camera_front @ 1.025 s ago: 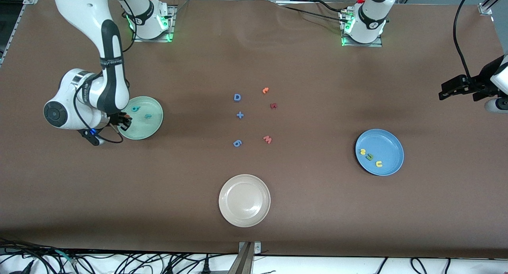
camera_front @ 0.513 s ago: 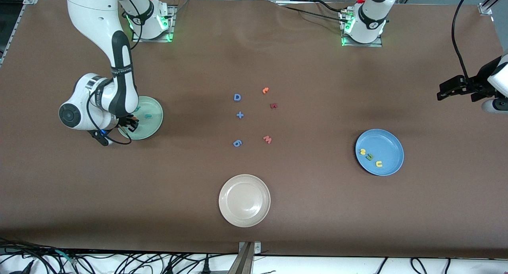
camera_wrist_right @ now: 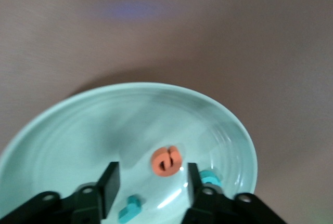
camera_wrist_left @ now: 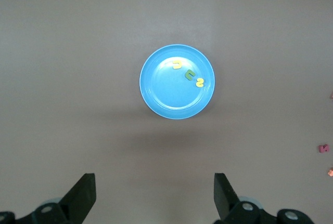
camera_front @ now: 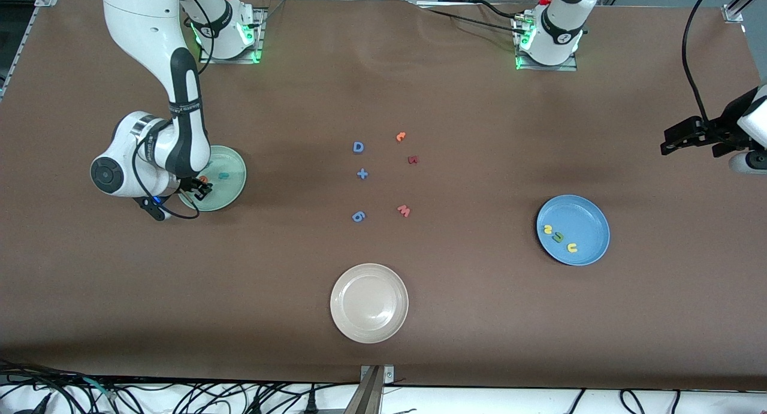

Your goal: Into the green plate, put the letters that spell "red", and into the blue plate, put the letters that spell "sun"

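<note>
My right gripper point(camera_wrist_right: 151, 182) has just opened and the orange "e" point(camera_wrist_right: 166, 161) now lies free in the green plate point(camera_wrist_right: 78, 130), so "red" looks complete; my left gripper point(camera_wrist_left: 155, 195) waits wide open and empty

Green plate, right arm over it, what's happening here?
The right gripper is over the green plate, fingers open, with the orange "e" lying loose in the plate between them. The teal "r" and another teal letter lie there too. The blue plate holds the yellow "s", green "n" and yellow "u". The left gripper waits open, up over the table's left-arm end.
</note>
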